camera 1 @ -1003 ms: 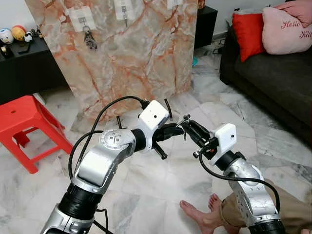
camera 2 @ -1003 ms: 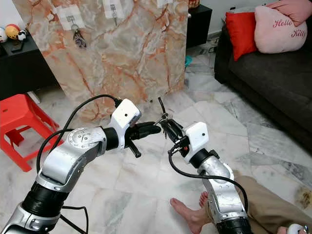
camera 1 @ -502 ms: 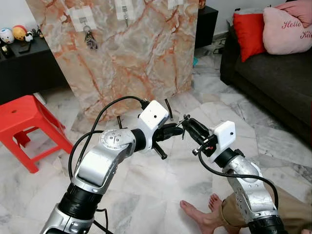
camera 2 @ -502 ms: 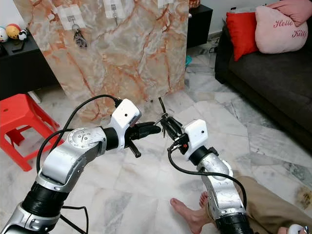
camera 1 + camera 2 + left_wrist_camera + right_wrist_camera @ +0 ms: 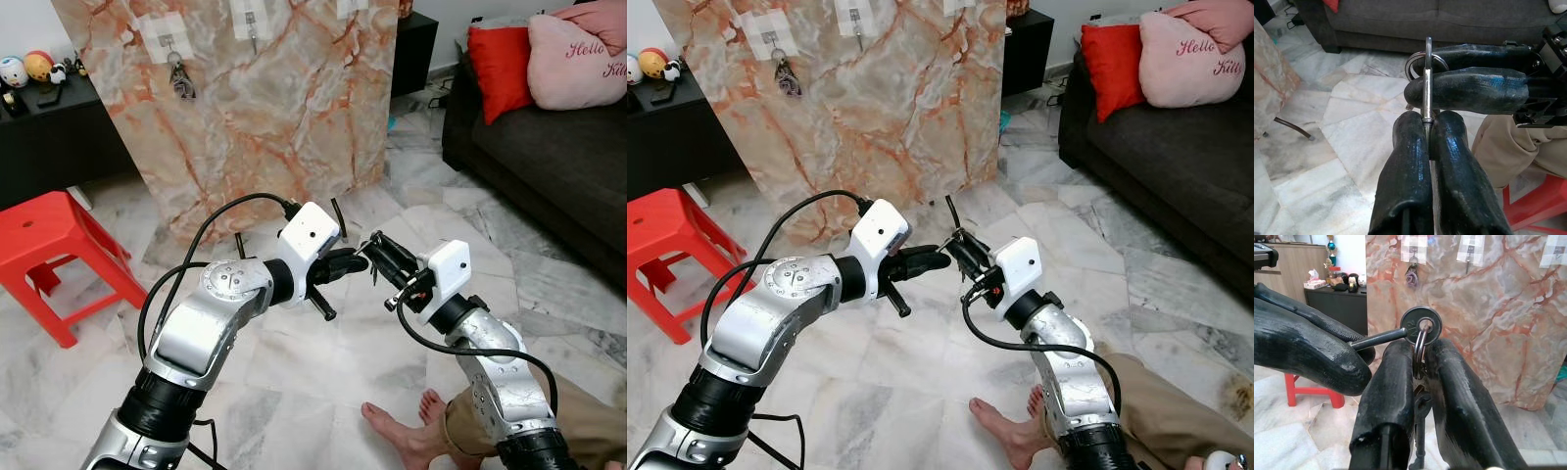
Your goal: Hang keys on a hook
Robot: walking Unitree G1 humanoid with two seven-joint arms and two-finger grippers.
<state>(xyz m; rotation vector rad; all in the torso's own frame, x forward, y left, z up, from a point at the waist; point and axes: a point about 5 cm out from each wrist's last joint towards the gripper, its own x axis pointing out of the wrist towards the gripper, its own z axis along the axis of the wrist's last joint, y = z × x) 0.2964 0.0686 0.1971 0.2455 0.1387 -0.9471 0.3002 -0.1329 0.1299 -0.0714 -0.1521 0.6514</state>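
Note:
My two grippers meet in mid-air before a marble slab [image 5: 284,108]. The left gripper [image 5: 1428,120] is shut on the blade of a round-headed key [image 5: 1421,326]. The right gripper [image 5: 1419,346] is shut on the key ring [image 5: 1422,61], and more keys dangle between its fingers [image 5: 1396,396]. In the left eye view the left gripper [image 5: 355,258] and right gripper [image 5: 377,245] touch at the keys. The slab carries three hooks on white pads: the left hook [image 5: 167,41] holds another bunch of keys [image 5: 178,76], while the middle hook [image 5: 251,22] holds a small key and the right hook [image 5: 351,8] is bare.
A red stool [image 5: 49,230] stands at the left before a black cabinet [image 5: 49,127] with figurines. A dark sofa [image 5: 549,147] with a red and a pink cushion is on the right. A person's bare foot [image 5: 402,431] rests on the marble floor near my right arm.
My right arm has edged a little toward the left gripper. Both grippers keep hold of the keys, and the left arm has not moved.

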